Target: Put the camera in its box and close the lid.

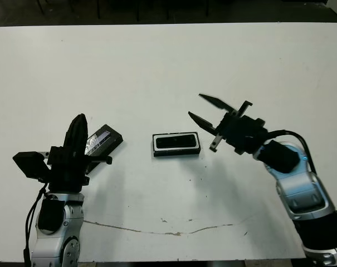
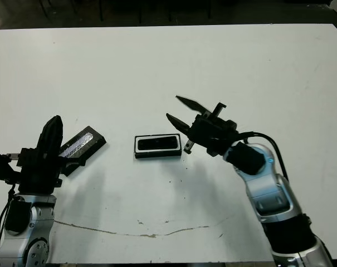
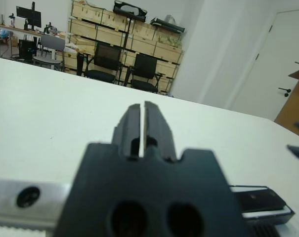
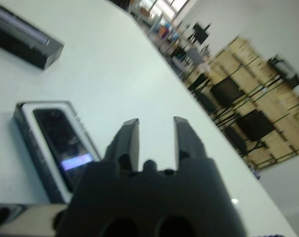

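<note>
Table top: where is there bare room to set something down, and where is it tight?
The far half of the table beyond both tools is bare, as is the near strip in front of the box. It is tight around the box: the right tool is beside it, the lid by the left tool.

The head views are bright and evenly lit, and the white table (image 1: 168, 61) comes out a little overexposed, with almost no texture. Light seems to come from above: soft grey shadows lie on the table just near the right gripper (image 1: 204, 114) and beside the left gripper (image 1: 79, 130). The lid (image 1: 103, 139) shows a bright glare on its silver strip. The far table edge bends slightly, a lens distortion.

In the wrist views the black gripper bodies are very close and out of focus. The right wrist view is blurred overall, and the camera (image 4: 65, 143) reflects a small bluish patch of light.
</note>
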